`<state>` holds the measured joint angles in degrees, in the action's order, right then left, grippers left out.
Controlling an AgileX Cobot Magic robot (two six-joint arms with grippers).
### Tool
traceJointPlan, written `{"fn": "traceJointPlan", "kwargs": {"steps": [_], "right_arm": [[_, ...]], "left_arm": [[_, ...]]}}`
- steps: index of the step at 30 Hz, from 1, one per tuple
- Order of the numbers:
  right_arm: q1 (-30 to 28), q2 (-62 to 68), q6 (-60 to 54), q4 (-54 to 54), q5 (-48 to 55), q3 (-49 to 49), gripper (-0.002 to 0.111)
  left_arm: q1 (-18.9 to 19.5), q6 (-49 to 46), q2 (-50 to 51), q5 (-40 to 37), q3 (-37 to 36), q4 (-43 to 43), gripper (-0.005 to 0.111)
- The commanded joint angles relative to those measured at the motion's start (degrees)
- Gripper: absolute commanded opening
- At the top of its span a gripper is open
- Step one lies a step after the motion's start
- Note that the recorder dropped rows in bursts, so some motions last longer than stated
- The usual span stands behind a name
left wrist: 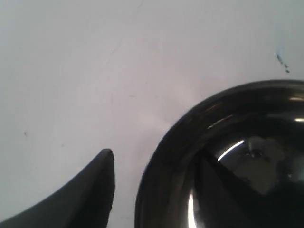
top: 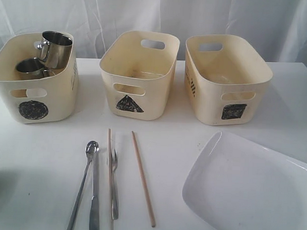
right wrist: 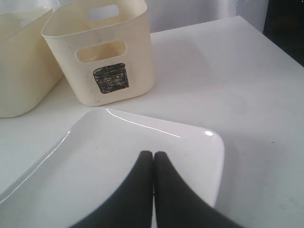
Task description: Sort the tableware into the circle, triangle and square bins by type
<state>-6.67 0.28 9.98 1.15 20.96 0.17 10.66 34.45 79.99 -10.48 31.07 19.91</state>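
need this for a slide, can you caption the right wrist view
Right wrist view: shut gripper over the large white plate, with the square-marked bin standing beyond it on the table.

White tabletop point(top: 41, 156), faintly scuffed, white draped curtain point(top: 96, 12) hanging behind

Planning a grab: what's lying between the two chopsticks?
Only the fork, hard against the chopstick nearer the knife; the exterior view shows it.

White tbl point(top: 36, 156): 3 cream bins point(top: 139, 74); cutlery point(top: 95, 193); chopsticks point(top: 142, 177); sq plate point(top: 247, 189).
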Motion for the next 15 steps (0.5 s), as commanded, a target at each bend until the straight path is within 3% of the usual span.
{"fn": "traceJointPlan", "kwargs": {"steps": [1,7,12,15], "right_arm": [[0.3,-0.3,0.3,-0.2,-0.9,-0.2,0.000],[0.3,-0.3,0.3,-0.2,-0.9,-0.2,0.000],[0.3,-0.3,0.3,-0.2,-0.9,-0.2,0.000],[0.3,-0.3,0.3,-0.2,-0.9,-0.2,0.000]], "left_arm": [[0.1,0.6,0.8,-1.2,-0.6,-0.8,0.043],[0.1,0.5,0.7,-1.6,-0.3,-2.8,0.000],[0.1,-1.9,-3.6,-6.2,3.2,-5.5,0.000],[0.1,-8.6,-9.5,-10.4,7.6,-8.8,0.000]]}}
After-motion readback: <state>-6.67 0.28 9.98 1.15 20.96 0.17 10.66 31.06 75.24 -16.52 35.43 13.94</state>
